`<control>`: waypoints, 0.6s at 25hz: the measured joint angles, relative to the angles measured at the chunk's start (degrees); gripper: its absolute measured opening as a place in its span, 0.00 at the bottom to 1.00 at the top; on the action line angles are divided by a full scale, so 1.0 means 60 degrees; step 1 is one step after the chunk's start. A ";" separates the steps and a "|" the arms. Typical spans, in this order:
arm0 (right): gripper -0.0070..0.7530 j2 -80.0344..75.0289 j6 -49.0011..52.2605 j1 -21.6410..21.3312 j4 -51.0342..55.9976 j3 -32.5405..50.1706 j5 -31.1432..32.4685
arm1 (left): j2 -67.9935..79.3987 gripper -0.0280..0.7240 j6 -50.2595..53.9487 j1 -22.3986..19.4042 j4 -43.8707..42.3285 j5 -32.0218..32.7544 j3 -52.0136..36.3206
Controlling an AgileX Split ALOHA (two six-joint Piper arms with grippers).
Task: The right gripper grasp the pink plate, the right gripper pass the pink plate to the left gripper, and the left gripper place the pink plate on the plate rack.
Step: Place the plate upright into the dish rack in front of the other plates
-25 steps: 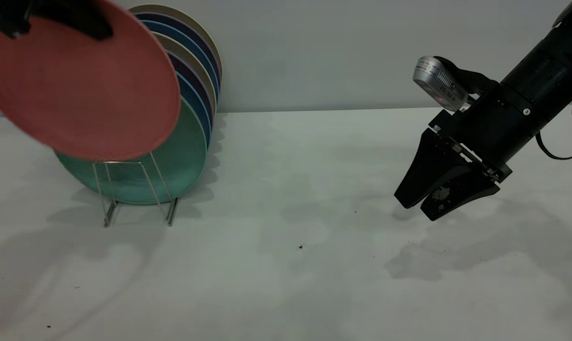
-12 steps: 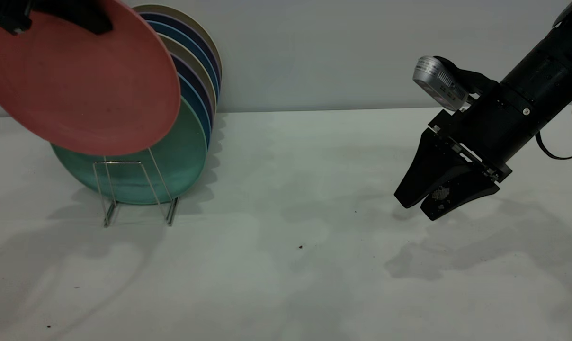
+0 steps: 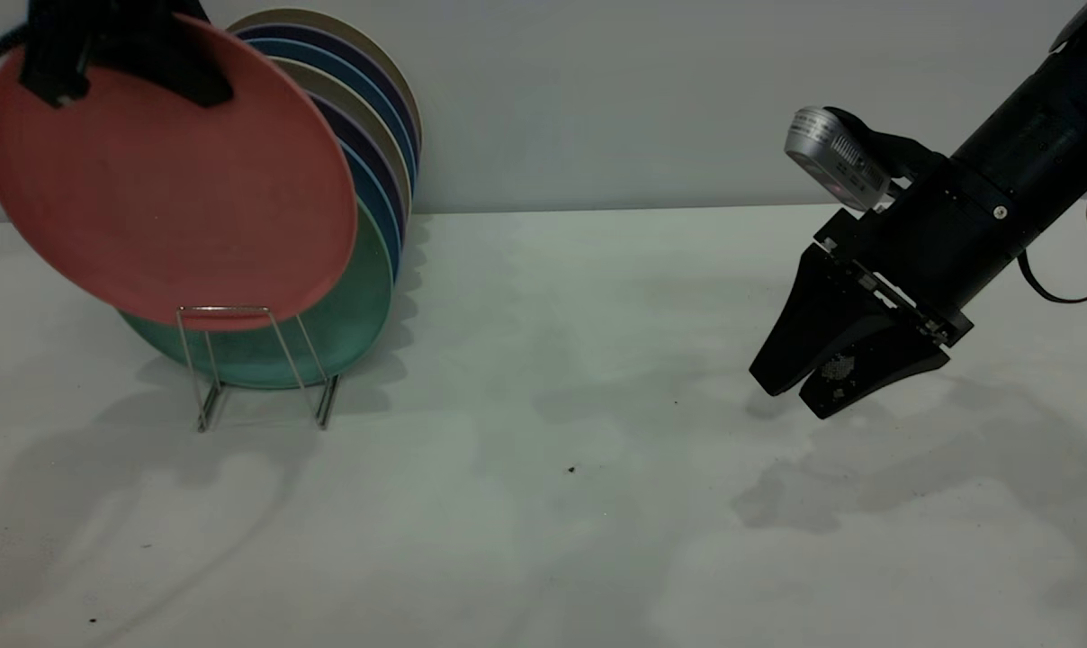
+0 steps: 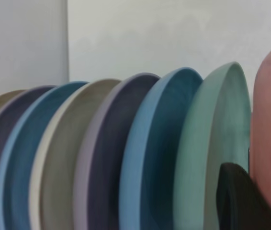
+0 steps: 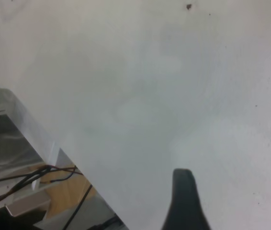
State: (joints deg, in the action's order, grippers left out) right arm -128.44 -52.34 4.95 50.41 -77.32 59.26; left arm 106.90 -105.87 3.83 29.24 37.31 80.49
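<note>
Hiding part of rack (image 3: 238,360) behind pink plate (image 3: 166,180)

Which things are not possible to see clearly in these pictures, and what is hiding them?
- Exterior view: the left gripper is cut off by the top edge.
- Exterior view: the pink plate covers most of the teal-green plate and part of the plate rack; whether the plate sits in a slot is unclear.
- Left wrist view: the rack is out of frame.
- Right wrist view: of the right gripper, only one fingertip shows.
</note>
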 joint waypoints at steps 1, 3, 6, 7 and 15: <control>0.76 0.0000 0.0000 0.0000 0.0000 0.0000 0.0000 | 0.0099 0.20 -0.0002 0.0000 0.0000 -0.0030 0.0000; 0.76 0.0000 0.0000 0.0000 0.0000 0.0000 0.0000 | 0.0280 0.20 -0.0010 0.0000 0.0000 -0.0080 0.0000; 0.76 0.0000 0.0000 0.0000 0.0000 0.0000 0.0000 | 0.0601 0.20 -0.0021 0.0000 0.0000 -0.0156 0.0008; 0.76 0.0000 0.0000 0.0000 0.0000 0.0000 0.0000 | 0.0683 0.20 -0.0021 0.0000 0.0000 -0.0180 0.0009; 0.76 0.0000 0.0000 0.0000 0.0000 0.0000 -0.0040 | 0.0991 0.20 0.0012 0.0000 0.0013 -0.0249 0.0017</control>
State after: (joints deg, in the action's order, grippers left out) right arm -128.44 -52.34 4.95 50.41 -77.32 59.02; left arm 112.85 -105.80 3.83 29.32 35.81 80.59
